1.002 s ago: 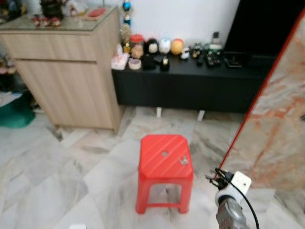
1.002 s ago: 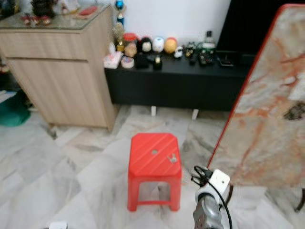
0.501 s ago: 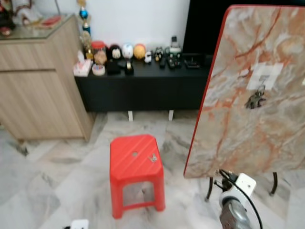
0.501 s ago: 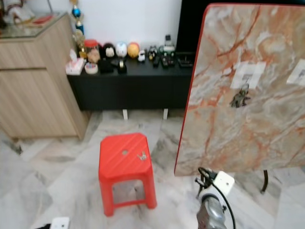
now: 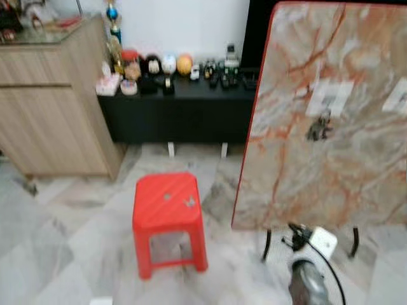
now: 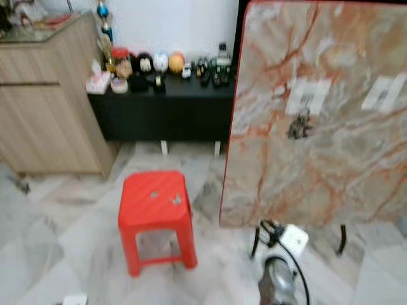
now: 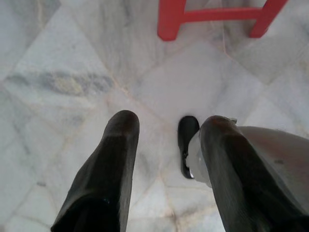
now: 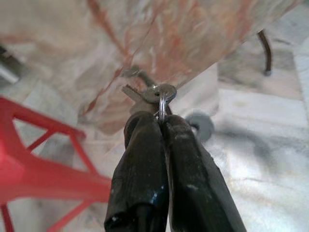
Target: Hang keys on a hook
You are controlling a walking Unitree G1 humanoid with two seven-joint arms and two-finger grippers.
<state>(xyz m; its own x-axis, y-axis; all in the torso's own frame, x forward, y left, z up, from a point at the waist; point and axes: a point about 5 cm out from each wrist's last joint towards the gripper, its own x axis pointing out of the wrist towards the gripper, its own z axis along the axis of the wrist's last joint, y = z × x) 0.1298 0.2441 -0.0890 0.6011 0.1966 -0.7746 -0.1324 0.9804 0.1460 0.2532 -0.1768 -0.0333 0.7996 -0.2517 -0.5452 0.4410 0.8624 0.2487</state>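
The right gripper [image 8: 161, 126] holds its two black fingers [image 8: 142, 159] clenched on the ring of a set of keys [image 8: 157, 94], the metal ring and key heads standing up just past the fingertips in the right wrist view. In the head views the right arm [image 5: 305, 286] rises at the lower right of the frame, its white wrist block and black cable near the foot of a marble-patterned board [image 5: 343, 159] with a red edge. That board stands tilted on thin dark legs and takes up the right half of the frame. Two pale labels are stuck to its upper part, and a second, dark bunch of keys [image 5: 317, 129] hangs below the left label; the hook itself is too blurred to make out.

A red plastic stool [image 5: 166, 210] stands on the marble floor [image 5: 57, 241] at lower centre, left of the board, with a small metal item [image 5: 189, 202] lying near the right edge of its seat. Behind it a low black shelf unit [image 5: 181, 108] carries a row of figurines and small objects, and a wooden cabinet [image 5: 51, 108] occupies the upper left.

The left gripper [image 7: 166, 133] hangs over the floor, fingers released and spread apart, holding nothing.
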